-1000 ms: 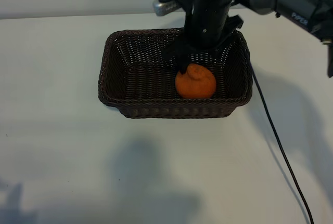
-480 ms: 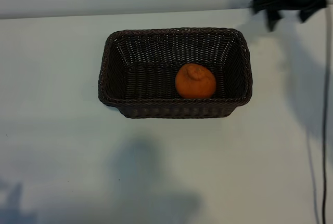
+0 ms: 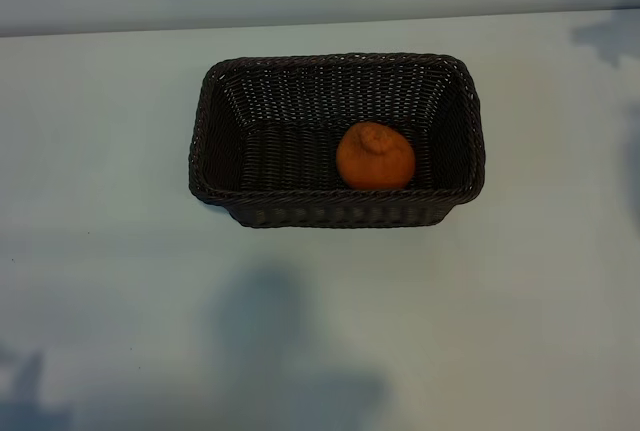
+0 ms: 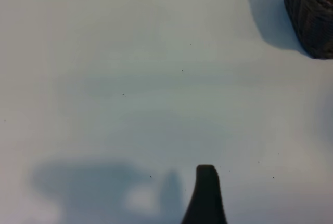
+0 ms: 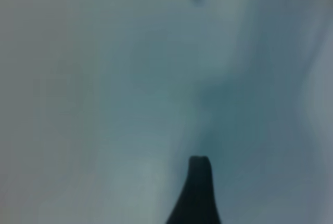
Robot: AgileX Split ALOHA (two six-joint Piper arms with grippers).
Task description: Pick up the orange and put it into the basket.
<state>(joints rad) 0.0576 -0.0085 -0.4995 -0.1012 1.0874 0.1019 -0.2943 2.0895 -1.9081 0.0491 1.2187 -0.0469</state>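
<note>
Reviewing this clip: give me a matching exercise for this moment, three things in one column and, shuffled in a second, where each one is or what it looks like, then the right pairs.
Things:
1. orange
2. basket
3. table

Place or look:
A. pale surface with soft shadows on it
B. lying inside the wicker container, toward its right half in the exterior view
C. dark brown and woven, standing directly on the table

Pairs: 1-B, 2-C, 3-A
</note>
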